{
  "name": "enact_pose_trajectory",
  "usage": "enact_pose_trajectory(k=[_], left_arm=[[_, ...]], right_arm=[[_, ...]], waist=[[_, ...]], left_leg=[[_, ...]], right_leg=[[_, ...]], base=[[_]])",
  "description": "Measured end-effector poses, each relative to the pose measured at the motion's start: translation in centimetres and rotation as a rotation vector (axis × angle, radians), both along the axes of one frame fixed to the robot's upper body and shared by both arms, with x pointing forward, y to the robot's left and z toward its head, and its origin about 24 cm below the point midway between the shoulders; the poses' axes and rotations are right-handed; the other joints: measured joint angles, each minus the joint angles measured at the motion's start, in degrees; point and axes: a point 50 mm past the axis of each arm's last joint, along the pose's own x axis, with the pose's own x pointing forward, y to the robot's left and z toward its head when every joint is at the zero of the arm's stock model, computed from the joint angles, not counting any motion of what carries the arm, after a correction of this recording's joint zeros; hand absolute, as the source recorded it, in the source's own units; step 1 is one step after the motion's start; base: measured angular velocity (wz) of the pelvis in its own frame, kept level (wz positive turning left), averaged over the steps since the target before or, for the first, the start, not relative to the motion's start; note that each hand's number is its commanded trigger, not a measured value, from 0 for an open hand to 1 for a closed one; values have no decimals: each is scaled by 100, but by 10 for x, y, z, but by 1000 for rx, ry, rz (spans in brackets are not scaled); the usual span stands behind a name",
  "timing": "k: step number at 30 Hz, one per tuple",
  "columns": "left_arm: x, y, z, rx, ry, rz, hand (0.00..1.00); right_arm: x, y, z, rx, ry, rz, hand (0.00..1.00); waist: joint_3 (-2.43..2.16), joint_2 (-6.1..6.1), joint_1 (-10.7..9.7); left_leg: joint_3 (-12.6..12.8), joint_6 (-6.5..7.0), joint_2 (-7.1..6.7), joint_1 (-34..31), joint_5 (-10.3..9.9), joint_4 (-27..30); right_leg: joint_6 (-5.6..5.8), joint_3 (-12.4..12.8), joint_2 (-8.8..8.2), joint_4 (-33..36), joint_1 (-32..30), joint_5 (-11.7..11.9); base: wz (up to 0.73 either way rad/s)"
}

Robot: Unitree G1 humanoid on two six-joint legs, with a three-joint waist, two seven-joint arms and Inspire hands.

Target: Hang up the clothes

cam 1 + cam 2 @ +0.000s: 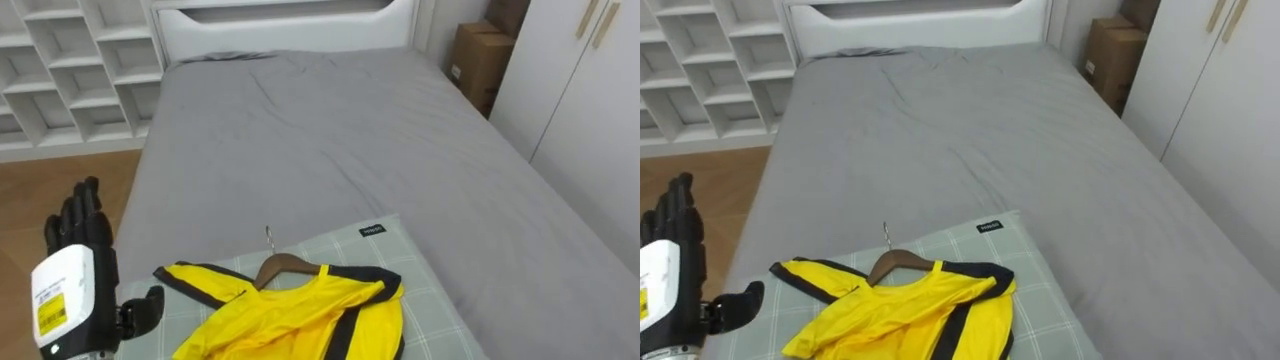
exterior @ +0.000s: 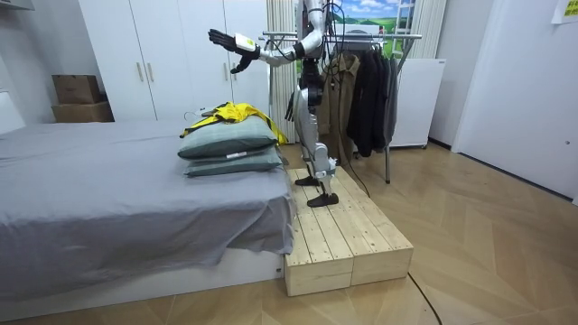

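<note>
In the left eye view my left robot hand (image 1: 75, 275) is raised at the near left, beside the bed (image 1: 330, 130). Its fingers are straight and spread and its thumb is out, so it is released, holding and touching nothing. The yellow shirt (image 1: 290, 315) lies to its right, already on a wooden hanger (image 1: 285, 265), on a checked pillow (image 1: 385, 245) at the near end of the bed. The hanger's metal hook (image 1: 268, 236) points toward the far end. I judge that I am at the reaching step, with the pick-up not yet made. The next move calls for bringing the hand right and down to the neck of the hanger and curling round the wood or the hook, not the loose cloth. In the room view I stand on a wooden platform (image 2: 348, 239) at the end of the bed, with the open hand stretched out high above the shirt and well apart from it. The clothes rack (image 2: 361, 36), with dark coats on it, is just behind me, so once I have the hanger I would have to turn round to hook it on the rail. The right eye view shows the same layout: the hand open at the near left, and a gap of bare pillow between it and the shirt's nearest sleeve.
</note>
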Motion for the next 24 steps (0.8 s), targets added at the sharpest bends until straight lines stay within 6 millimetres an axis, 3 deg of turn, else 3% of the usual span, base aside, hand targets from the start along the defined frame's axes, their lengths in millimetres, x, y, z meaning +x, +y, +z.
enact_pose_trajectory(k=[9, 16, 24], left_arm=[[8, -3, 6, 67, -4, -6, 0], [15, -14, 7, 63, -8, -48, 0], [17, -19, -5, 56, 96, -96, 0]], right_arm=[[-1, -1, 0, -22, 9, -10, 0], [0, -2, 0, -27, 5, -13, 0], [4, -2, 1, -20, -6, -7, 0]], waist=[[-66, 81, -77], [-34, 122, -151], [-25, 121, -308]], left_leg=[[0, 0, 0, -31, 0, 0], [47, 0, 0, -16, 0, -2], [137, 1, -10, -33, 0, -7]], right_leg=[[1, 8, 0, 23, -54, 3], [0, 52, 0, 49, -61, 3], [5, 157, -1, 84, -145, 4]], base=[[0], [-2], [-6]])
